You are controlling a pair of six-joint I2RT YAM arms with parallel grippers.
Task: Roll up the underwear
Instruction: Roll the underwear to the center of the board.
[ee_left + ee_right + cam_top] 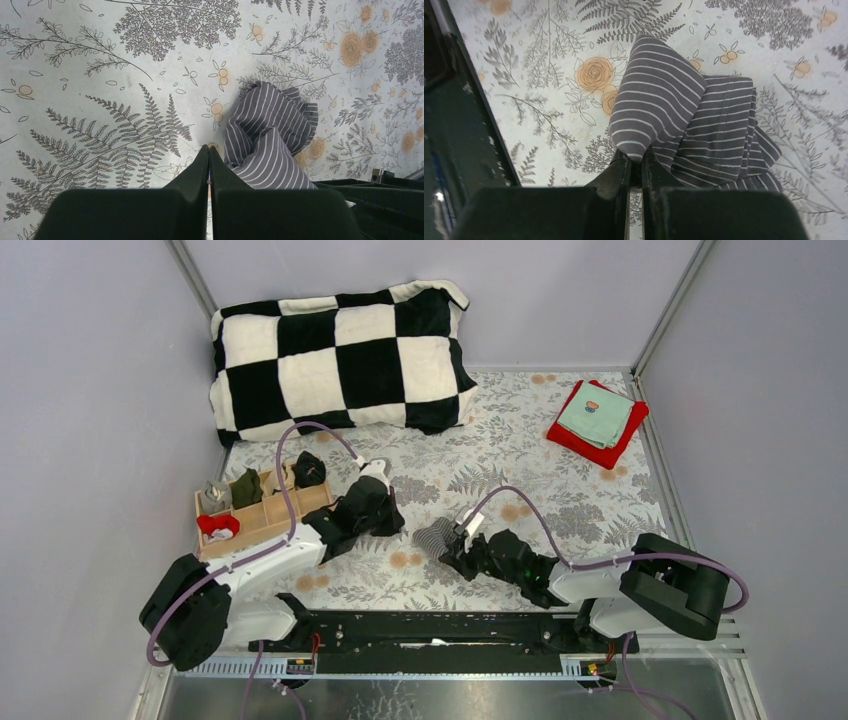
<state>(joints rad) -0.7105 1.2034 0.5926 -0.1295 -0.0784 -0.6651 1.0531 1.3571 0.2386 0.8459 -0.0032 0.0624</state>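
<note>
The black underwear with pale pinstripes (430,534) lies bunched on the floral cloth between my two grippers. My right gripper (448,542) is shut on a raised fold of it; in the right wrist view the fold (659,95) stands up from between the closed fingers of the gripper (635,157). My left gripper (392,524) is shut and empty, just left of the underwear. In the left wrist view its closed tips (209,147) sit beside the striped cloth (270,130). I cannot make out the grey underwear with the orange-brown waistband.
A wooden divided box (262,523) at the left holds several small rolled cloths. A black-and-white checked pillow (340,360) lies at the back. A teal cloth (596,415) rests on a folded red cloth (590,448) at the back right.
</note>
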